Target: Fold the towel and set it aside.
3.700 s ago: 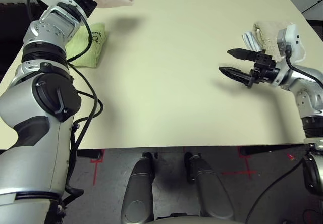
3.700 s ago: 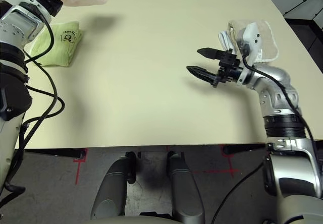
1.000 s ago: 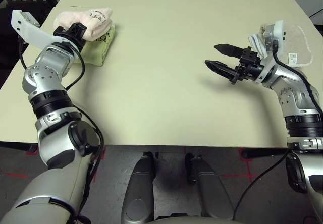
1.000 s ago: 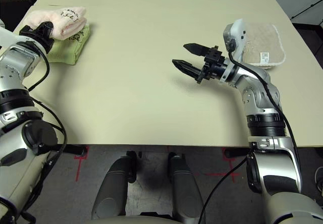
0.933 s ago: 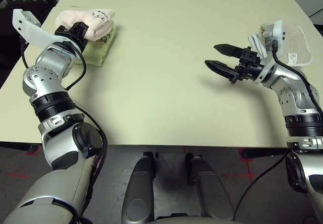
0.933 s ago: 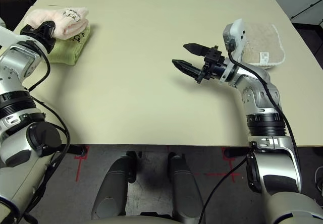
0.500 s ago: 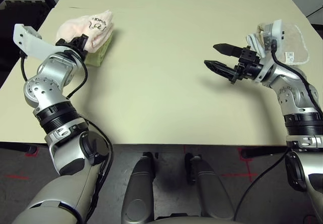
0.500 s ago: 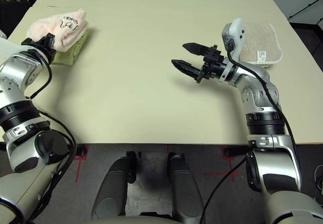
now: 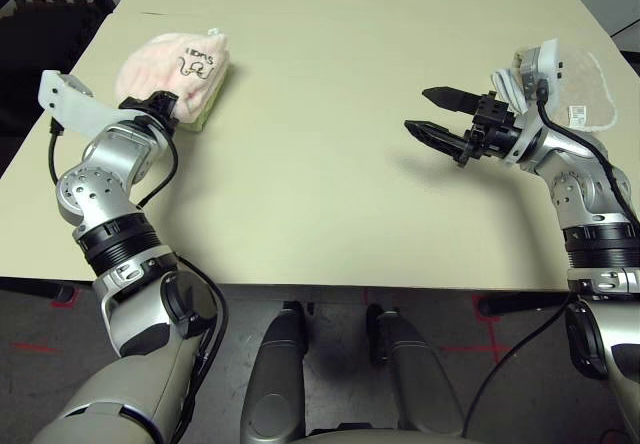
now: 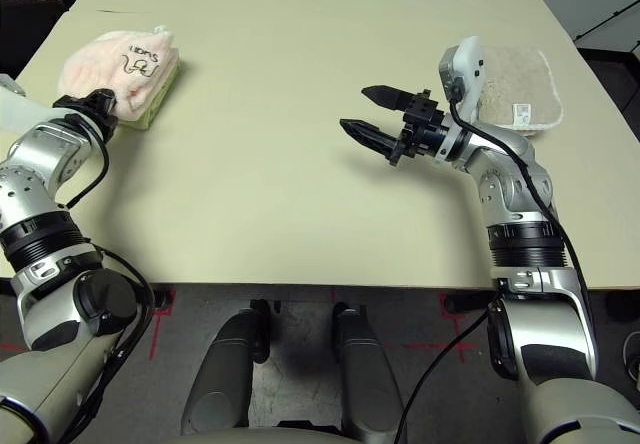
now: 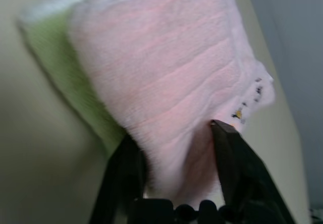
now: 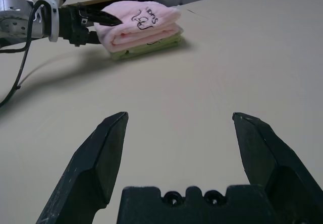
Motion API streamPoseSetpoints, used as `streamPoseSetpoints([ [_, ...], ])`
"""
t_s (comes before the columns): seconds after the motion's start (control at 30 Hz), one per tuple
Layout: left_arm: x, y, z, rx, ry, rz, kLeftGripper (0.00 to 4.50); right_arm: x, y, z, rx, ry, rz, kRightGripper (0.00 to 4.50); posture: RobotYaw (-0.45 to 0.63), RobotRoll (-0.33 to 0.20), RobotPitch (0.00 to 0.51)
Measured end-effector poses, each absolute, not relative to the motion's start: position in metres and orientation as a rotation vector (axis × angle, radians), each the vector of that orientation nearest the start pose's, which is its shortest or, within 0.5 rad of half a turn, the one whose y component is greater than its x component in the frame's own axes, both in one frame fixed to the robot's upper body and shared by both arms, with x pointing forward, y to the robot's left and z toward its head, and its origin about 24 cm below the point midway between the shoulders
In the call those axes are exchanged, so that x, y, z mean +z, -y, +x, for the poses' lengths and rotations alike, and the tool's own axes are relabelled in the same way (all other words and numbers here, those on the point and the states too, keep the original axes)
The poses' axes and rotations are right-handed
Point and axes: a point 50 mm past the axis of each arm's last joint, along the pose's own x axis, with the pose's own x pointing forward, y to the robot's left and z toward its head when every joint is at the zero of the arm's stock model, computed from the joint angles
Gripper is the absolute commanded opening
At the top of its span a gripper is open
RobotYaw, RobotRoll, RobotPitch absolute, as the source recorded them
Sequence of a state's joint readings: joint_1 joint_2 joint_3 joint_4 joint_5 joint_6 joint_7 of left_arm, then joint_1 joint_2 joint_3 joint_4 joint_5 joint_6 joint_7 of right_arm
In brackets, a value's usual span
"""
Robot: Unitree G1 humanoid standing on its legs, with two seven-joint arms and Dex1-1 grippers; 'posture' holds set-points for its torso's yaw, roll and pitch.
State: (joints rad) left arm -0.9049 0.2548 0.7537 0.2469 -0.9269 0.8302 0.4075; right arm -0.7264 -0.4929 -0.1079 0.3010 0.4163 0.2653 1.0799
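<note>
The pale pink towel, folded with its dark embroidered figure facing up, lies on a lime-green folded towel at the table's far left. My left gripper sits at the pink towel's near edge. In the left wrist view its fingers stand apart on either side of a fold of the towel, so this gripper is open. My right gripper hovers open and empty over the right half of the table, far from the towel. The right wrist view shows the stacked towels across the table.
A beige folded towel with a white edge lies at the far right, behind my right wrist. The table's left edge runs close beside the stacked towels. Bare tabletop spans the space between my two arms.
My left gripper's fingers have parted from their shut grip on the pink towel, which now rests on the green towel. The right arm has moved slightly.
</note>
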Motion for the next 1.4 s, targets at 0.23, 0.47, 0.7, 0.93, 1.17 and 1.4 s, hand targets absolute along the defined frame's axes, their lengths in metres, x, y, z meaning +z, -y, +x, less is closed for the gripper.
streamPoseSetpoints([
  [0.23, 0.223, -0.247, 0.358, 0.200, -0.076, -1.005, 4.47, 0.204, 0.188, 0.339, 1.034, 0.193, -0.109, 4.50, 0.08, 0.000, 0.223],
  [0.47, 0.225, -0.255, 0.349, 0.190, -0.220, -0.863, 4.47, 0.204, 0.188, 0.339, 1.034, 0.195, -0.108, 4.50, 0.09, 0.000, 0.219],
  [0.7, 0.267, -0.259, 0.331, -0.050, -0.272, -0.638, 4.47, 0.205, 0.186, 0.339, 1.038, 0.206, -0.108, 4.50, 0.12, 0.000, 0.216],
  [0.93, 0.322, -0.232, 0.297, -0.507, -0.178, -0.140, 4.47, 0.204, 0.182, 0.342, 1.039, 0.214, -0.095, 4.50, 0.11, 0.000, 0.214],
  [1.17, 0.303, -0.222, 0.292, -0.779, -0.218, -0.024, 4.47, 0.215, 0.179, 0.347, 0.963, 0.275, -0.054, 4.50, 0.10, 0.000, 0.202],
  [1.4, 0.279, -0.223, 0.303, -0.740, -0.236, 0.032, 4.47, 0.215, 0.178, 0.348, 0.951, 0.277, -0.048, 4.50, 0.10, 0.000, 0.200],
])
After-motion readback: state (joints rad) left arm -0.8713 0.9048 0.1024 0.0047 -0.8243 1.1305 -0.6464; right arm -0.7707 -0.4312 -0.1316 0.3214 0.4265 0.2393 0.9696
